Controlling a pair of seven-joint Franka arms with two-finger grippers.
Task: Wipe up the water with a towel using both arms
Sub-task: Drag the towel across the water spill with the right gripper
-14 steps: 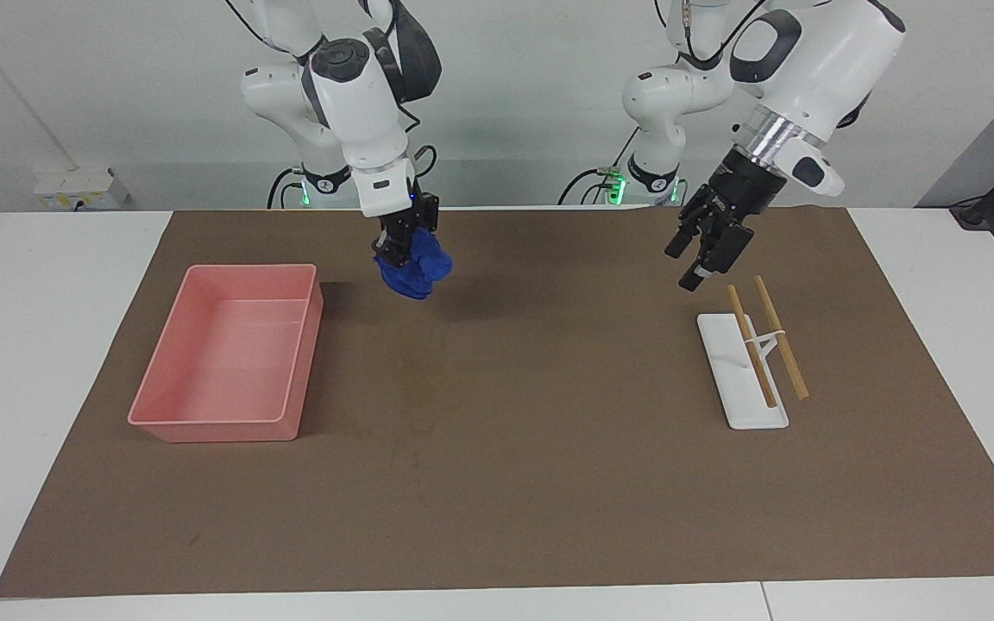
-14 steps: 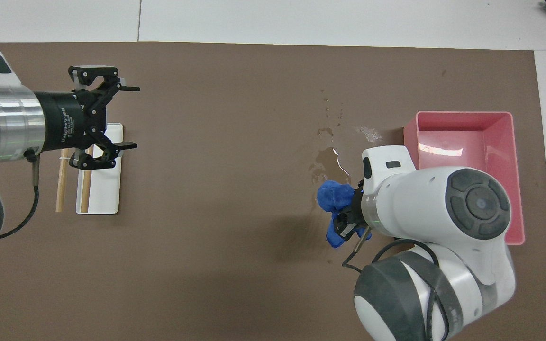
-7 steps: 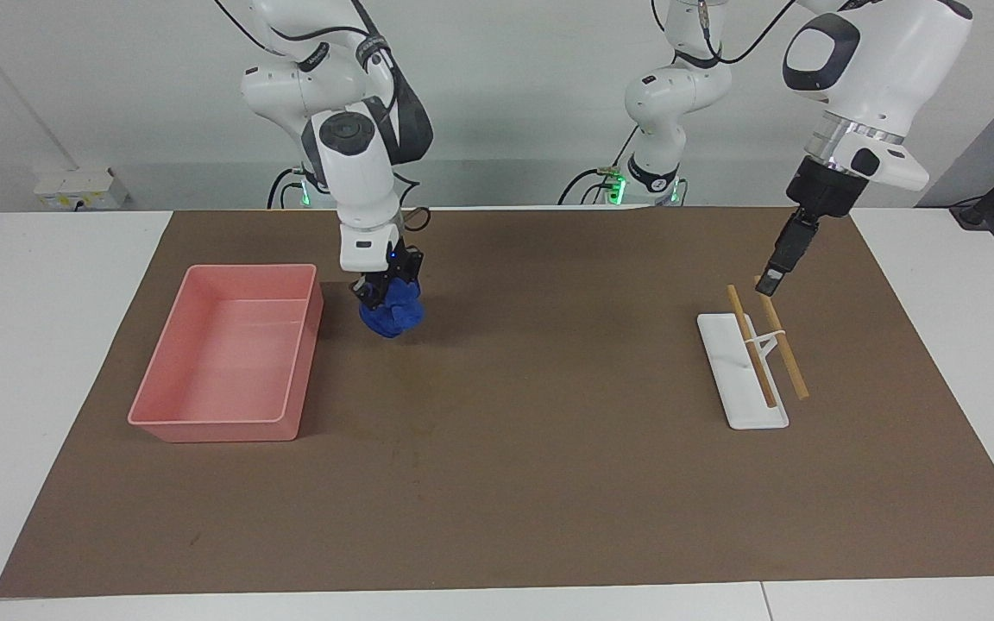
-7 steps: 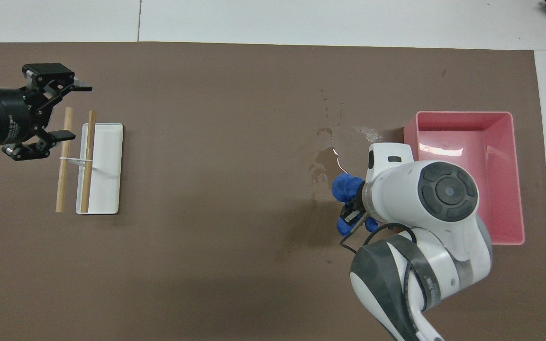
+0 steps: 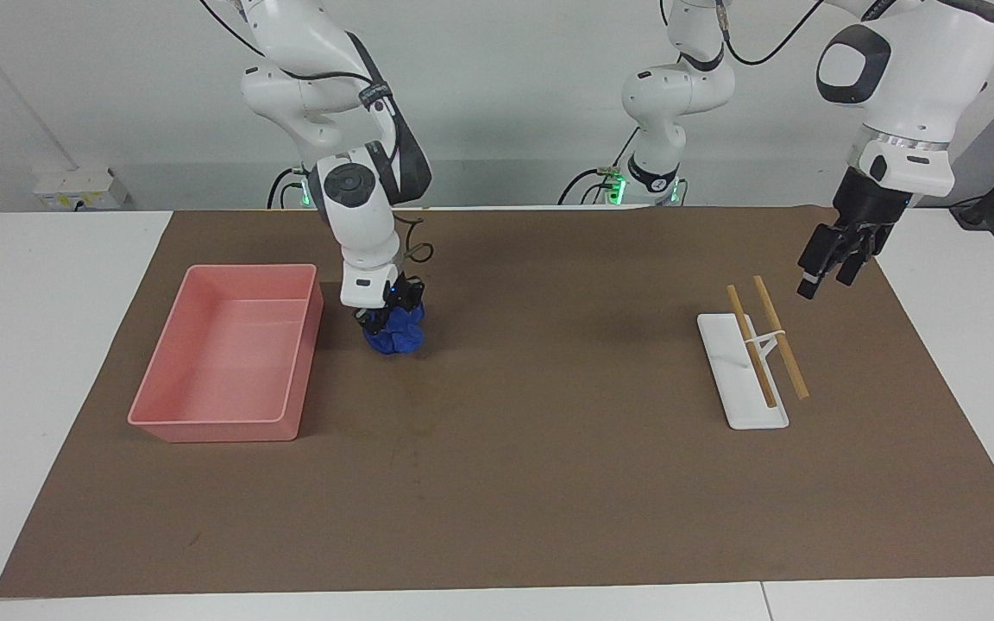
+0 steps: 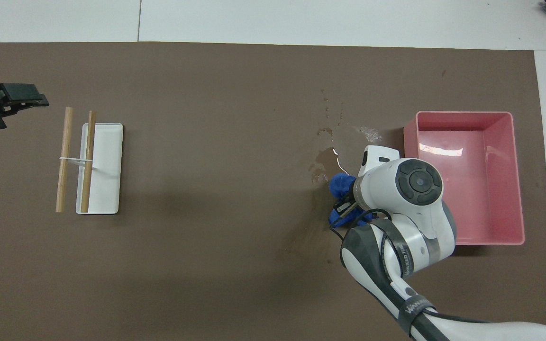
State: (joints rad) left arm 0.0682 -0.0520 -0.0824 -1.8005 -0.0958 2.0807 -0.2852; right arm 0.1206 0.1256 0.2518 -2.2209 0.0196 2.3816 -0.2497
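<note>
- Right pincer (image 5: pixel 386 321) pinches the towel (image 5: pixel 397 336), pressed on the mat beside the tray (image 5: pixel 229 423) — at its 3 o'clock.
- Left pincer (image 5: pixel 825 267) — spread, raised above the mat's edge.

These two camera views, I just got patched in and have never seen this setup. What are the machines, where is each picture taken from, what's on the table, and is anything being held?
You see two white robot arms at a table covered by a brown mat. One picture looks across the table at the robots; the other looks steeply down from above their end, so its sides are mirrored.

The right gripper is shut on the towel, a small blue cloth, and presses it onto the mat beside the pink tray. In the overhead view a wet patch of water lies next to the towel, a little farther from the robots.

The left gripper is open and holds nothing. It hangs in the air at the left arm's end of the table, near a white stand carrying two wooden sticks.
</note>
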